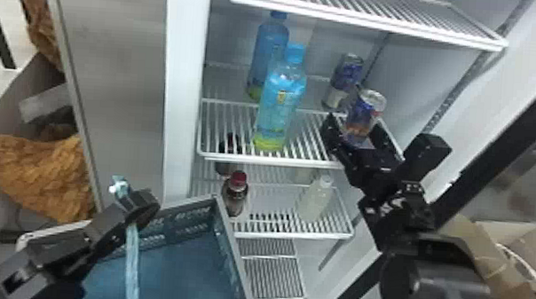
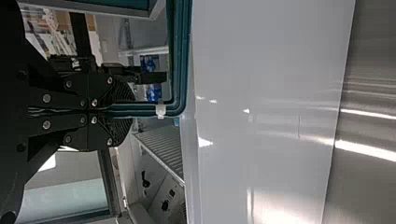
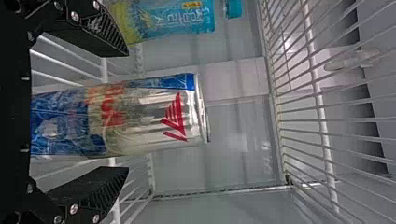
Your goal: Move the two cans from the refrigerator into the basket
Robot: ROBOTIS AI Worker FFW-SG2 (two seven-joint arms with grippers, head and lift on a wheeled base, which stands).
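Head view, hours read from its centre.
Bottle, clear blue, blue cap, upright, wire shelf: twelve o'clock.
Second blue bottle, behind the first: twelve o'clock.
Red-capped dark bottle, lower shelf: seven o'clock.
Dark bottle, partly hidden behind shelf edge: nine o'clock.
Pale bottle, whitish cap: between four and five.
Orange-brown fabric, crumpled: nine o'clock.
Cardboard, folded: four o'clock.
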